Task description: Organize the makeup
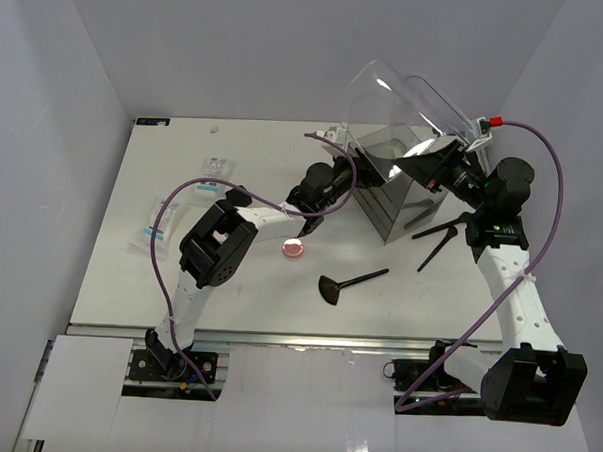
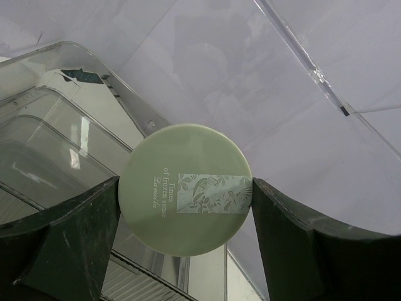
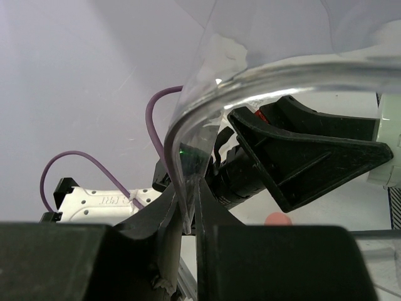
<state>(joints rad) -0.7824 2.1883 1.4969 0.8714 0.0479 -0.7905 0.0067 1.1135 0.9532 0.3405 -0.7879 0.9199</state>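
Note:
My left gripper (image 1: 342, 178) (image 2: 185, 207) is opening around a round grey-green compact (image 2: 185, 189) at the open top of the clear box (image 1: 388, 195), over its compartments (image 2: 56, 144). My right gripper (image 1: 416, 169) (image 3: 191, 194) is shut on the edge of the box's clear lid (image 1: 387, 100) (image 3: 188, 157) and holds it raised. A round pink compact (image 1: 294, 250) lies on the table left of the box. A black fan brush (image 1: 347, 285) lies in front of the box. Two thin black brushes (image 1: 441, 237) lie to its right. White packets (image 1: 161, 228) lie at the far left.
Another small packet (image 1: 219, 166) lies at the back left. The left arm's purple cable (image 1: 183, 196) loops over the left side of the table (image 1: 248, 294). The raised lid (image 2: 301, 56) slants over the left gripper. White walls close in the back and sides.

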